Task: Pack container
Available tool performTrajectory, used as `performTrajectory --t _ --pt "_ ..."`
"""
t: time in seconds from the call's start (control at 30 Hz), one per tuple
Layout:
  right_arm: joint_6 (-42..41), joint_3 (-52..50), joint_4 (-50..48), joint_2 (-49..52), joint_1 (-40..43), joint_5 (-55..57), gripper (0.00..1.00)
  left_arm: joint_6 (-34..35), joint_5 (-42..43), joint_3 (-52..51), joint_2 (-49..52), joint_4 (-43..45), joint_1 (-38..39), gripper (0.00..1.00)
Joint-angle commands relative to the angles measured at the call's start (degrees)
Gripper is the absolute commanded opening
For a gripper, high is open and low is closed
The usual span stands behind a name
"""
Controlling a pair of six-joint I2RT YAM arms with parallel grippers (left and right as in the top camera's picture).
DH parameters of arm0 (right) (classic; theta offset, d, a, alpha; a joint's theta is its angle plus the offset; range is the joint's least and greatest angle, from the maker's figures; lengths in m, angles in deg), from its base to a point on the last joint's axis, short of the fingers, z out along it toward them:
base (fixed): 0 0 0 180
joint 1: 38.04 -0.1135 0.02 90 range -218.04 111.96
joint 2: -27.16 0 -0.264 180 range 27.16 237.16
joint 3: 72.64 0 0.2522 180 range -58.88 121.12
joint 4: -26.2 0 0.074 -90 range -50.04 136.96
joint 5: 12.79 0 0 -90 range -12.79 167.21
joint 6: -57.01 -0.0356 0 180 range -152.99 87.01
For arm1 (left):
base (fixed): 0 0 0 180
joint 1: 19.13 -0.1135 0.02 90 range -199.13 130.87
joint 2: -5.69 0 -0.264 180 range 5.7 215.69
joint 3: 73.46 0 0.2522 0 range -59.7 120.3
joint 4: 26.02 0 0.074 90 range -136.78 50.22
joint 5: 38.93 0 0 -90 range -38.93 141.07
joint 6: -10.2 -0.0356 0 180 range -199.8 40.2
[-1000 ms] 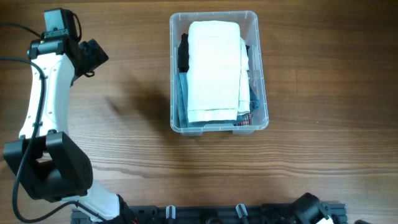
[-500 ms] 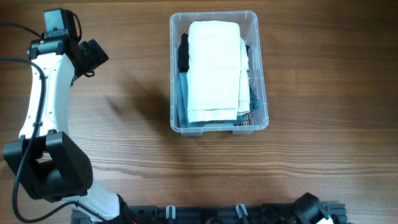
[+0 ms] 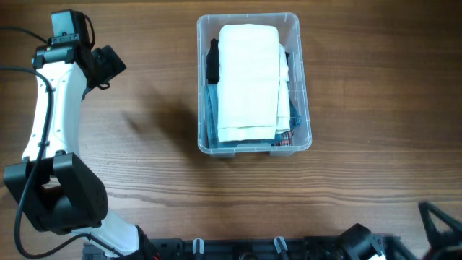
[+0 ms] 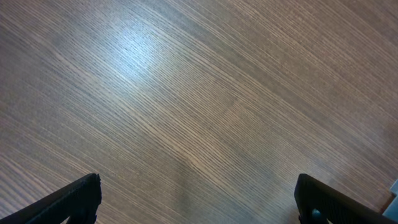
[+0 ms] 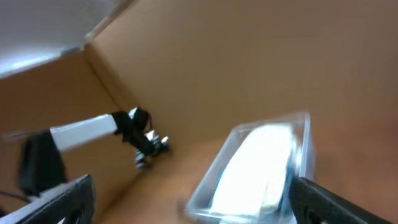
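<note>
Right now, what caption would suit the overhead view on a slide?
Clear container holding a folded white cloth on a wooden table, left arm off to one side.

A robotics lab bench is indicated rather than a home or shop. A wood-grain table (image 3: 361, 180) is viewed from a fixed camera overhead. A white-and-black robot arm (image 3: 45, 123) is mounted at the near left on a black rail (image 3: 238, 249) that is fixed along the near edge, and black cables (image 3: 14, 31) are trailed at the far left. Only a clear container (image 3: 245, 147) of folded cloth (image 3: 249, 79) is laid out. In the blurred right wrist view, plain brown panels (image 5: 217, 62) are seen around the table.
</note>
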Motion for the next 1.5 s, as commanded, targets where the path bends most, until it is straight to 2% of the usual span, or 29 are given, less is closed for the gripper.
performTrajectory --t 0.0,0.17,0.2,0.27,0.4,0.6,0.97,1.23,1.47 --pt "28.13 -8.61 -8.04 -0.48 0.28 -8.63 1.00 0.96 0.31 -0.35 0.24 -0.02 -0.46 1.00" --pt "47.28 -27.74 -25.46 -0.48 0.68 -18.21 1.00 0.96 0.31 -0.35 0.24 -0.02 -0.46 1.00" --pt "48.35 -33.64 -32.61 -0.48 0.98 -18.51 1.00 0.96 0.31 -0.37 0.24 -0.02 -0.46 1.00" --pt "47.91 -39.28 -39.91 -0.50 1.57 -18.60 1.00 0.96 0.31 -0.35 0.24 -0.02 -0.46 1.00" --pt "42.27 -47.69 -49.00 -0.52 4.37 -20.24 1.00 0.96 0.31 -0.35 0.24 0.00 -0.46 1.00" --pt "34.49 -53.37 -49.40 -0.52 10.62 -20.52 1.00 0.96 0.31 -0.35 0.24 0.00 -0.46 1.00" --pt "35.87 -58.34 -51.32 -0.52 18.12 -19.10 1.00 0.96 0.31 -0.35 0.24 0.00 -0.46 1.00" --pt "36.44 -63.78 -59.12 -0.55 21.64 -21.11 1.00 0.96 0.31 -0.35 0.24 -0.02 -0.46 1.00" --pt "36.44 -63.73 -58.75 -0.57 24.26 -23.32 1.00 0.96 0.31 -0.35 0.24 -0.02 -0.46 1.00"
